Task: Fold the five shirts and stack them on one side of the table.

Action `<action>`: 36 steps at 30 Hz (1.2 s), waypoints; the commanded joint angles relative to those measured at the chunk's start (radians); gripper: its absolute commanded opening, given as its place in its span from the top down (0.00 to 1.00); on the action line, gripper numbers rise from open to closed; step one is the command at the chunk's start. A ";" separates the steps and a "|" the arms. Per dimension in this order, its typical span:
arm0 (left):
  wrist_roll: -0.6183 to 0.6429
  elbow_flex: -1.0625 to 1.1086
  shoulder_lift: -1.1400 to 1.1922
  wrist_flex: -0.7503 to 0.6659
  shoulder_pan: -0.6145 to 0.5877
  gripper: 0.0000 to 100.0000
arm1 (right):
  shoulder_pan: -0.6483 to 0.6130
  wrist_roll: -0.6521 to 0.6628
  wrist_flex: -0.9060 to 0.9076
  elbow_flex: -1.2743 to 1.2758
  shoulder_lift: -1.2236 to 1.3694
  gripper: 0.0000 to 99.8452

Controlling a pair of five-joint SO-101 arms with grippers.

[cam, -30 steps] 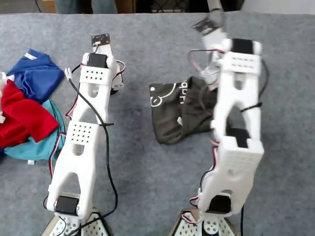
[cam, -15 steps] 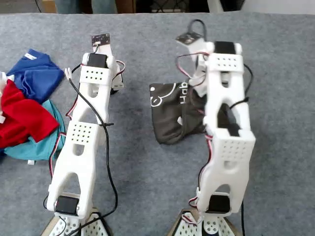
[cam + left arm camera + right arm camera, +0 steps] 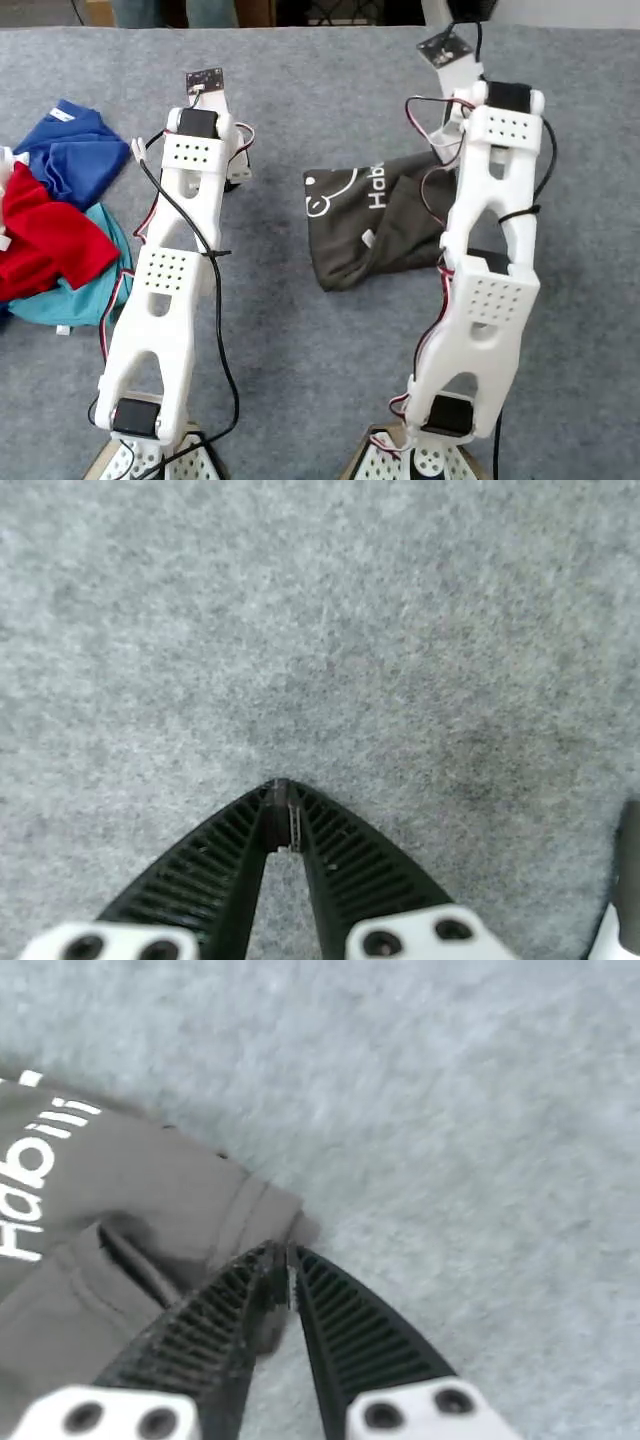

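Note:
A dark brown shirt with white print lies crumpled in the middle of the grey table, partly under the right arm. In the right wrist view my right gripper is shut, its tips pinching the cuff edge of the dark shirt's sleeve. At the left edge lies a pile: a blue shirt, a red shirt and a teal shirt underneath. My left gripper is shut on nothing over bare grey felt, well apart from the pile and the dark shirt.
A scrap of white cloth peeks out at the left edge beside the red shirt. The left arm stretches between the pile and the dark shirt. Bare grey felt lies to the right of the right arm.
The right arm swung left, then back right and farther away. The dark shirt's sleeve side is now drawn out to the right. The left arm and the pile stayed still.

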 commanded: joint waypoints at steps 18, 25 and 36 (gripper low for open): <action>-0.003 -0.042 -0.008 -0.015 -0.015 0.97 | -0.298 -0.009 0.215 -0.117 0.021 0.99; -0.003 -0.042 -0.008 -0.023 -0.018 0.97 | -0.269 -0.008 0.259 -0.133 0.130 0.99; -0.003 -0.042 -0.008 -0.029 -0.019 0.97 | -0.166 -0.009 0.356 -0.099 0.133 0.99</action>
